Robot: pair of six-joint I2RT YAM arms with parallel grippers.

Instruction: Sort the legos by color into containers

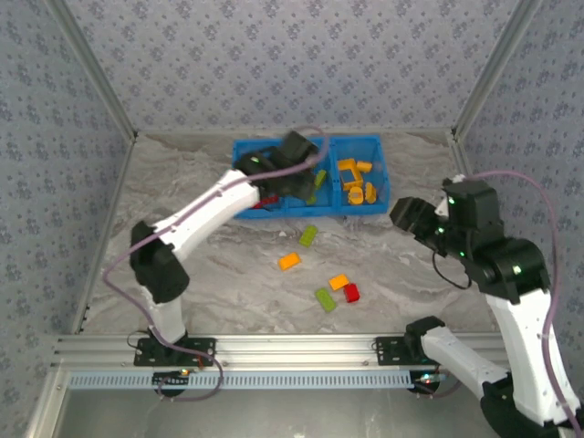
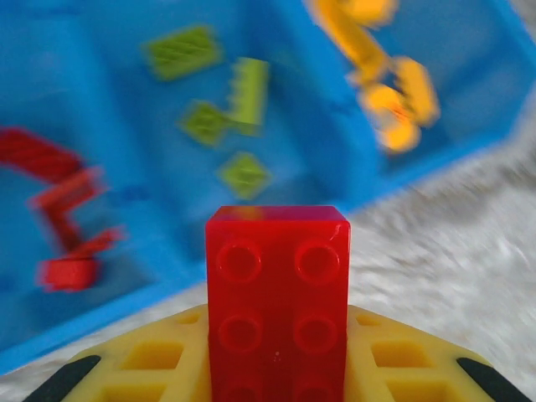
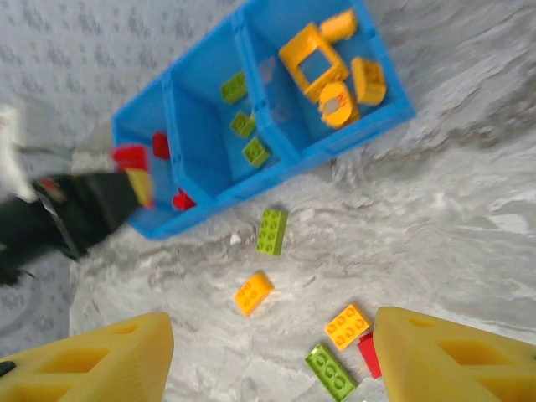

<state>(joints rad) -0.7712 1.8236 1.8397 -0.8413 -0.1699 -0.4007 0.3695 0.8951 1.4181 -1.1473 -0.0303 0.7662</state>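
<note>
My left gripper hangs over the middle of the blue bin, shut on a red lego that stands between its yellow fingers. The bin's containers hold red legos on the left, green legos in the middle and orange legos on the right. Loose on the table lie a green lego, an orange lego, another orange one, a second green one and a red one. My right gripper is open with nothing between its fingers, raised to the right of the bin.
Patterned walls and metal posts close in the marbled table at the back and on both sides. An aluminium rail runs along the near edge by the arm bases.
</note>
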